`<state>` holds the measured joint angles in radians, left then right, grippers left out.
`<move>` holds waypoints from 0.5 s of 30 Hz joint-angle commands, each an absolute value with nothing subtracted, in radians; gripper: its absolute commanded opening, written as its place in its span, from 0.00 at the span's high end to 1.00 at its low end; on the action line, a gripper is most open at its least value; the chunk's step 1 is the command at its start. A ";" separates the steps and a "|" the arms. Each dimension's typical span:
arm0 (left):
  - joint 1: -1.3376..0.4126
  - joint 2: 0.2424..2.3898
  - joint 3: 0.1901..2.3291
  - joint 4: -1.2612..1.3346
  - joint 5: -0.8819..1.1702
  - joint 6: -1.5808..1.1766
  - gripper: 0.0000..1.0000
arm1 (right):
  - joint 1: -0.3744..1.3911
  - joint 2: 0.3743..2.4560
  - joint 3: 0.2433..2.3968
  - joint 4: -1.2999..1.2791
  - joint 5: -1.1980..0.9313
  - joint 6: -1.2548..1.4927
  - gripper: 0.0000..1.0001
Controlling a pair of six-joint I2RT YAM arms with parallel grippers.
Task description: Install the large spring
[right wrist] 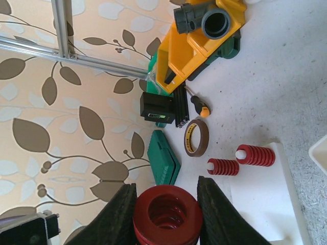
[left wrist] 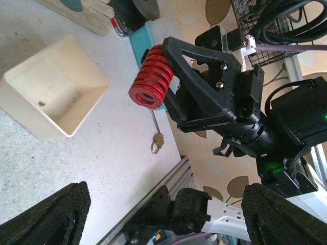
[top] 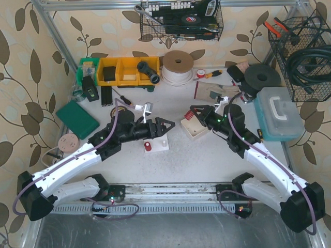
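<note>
I see the white base point(top: 161, 142) nearest, two small springs point(right wrist: 255, 154) on it, free counter point(top: 207, 160) around. My left hand point(top: 168, 125) hangs spread wide just beyond; my right hand point(left wrist: 159, 66) clamps the large spring point(right wrist: 166, 217) aloft near the cream box point(left wrist: 30, 109)

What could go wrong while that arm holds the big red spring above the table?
The large spring is pinched by its coils in the right tool; it might slip or pop out.
Two small springs already sit on the white base; lowering it could knock them.
The open left tool hovers near that base and might get bumped.
</note>
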<state>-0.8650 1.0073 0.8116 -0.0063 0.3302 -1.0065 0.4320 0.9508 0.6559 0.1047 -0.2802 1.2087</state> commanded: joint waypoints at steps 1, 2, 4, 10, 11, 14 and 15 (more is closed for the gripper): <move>-0.868 0.975 0.879 -0.090 0.278 -0.955 0.16 | 0.440 0.950 0.656 0.173 -0.309 1.176 1.00; -0.869 0.977 0.881 -0.092 0.280 -0.954 0.16 | 0.445 0.947 0.652 0.177 -0.318 1.164 1.00; -0.874 0.972 0.872 -0.097 0.269 -0.948 0.15 | 0.457 0.928 0.634 0.171 -0.300 1.137 1.00; -0.881 0.954 0.796 -0.047 0.223 -0.965 0.10 | 0.463 0.860 0.552 0.159 -0.249 1.107 1.00; -0.881 0.967 0.803 -0.046 0.229 -0.963 0.10 | 0.465 0.846 0.534 0.170 -0.231 1.112 1.00; -0.890 1.012 0.851 -0.057 0.248 -0.937 0.10 | 0.466 0.820 0.521 0.157 -0.195 1.097 1.00; -0.894 1.026 0.864 -0.057 0.249 -0.929 0.10 | 0.465 0.819 0.531 0.141 -0.197 1.087 1.00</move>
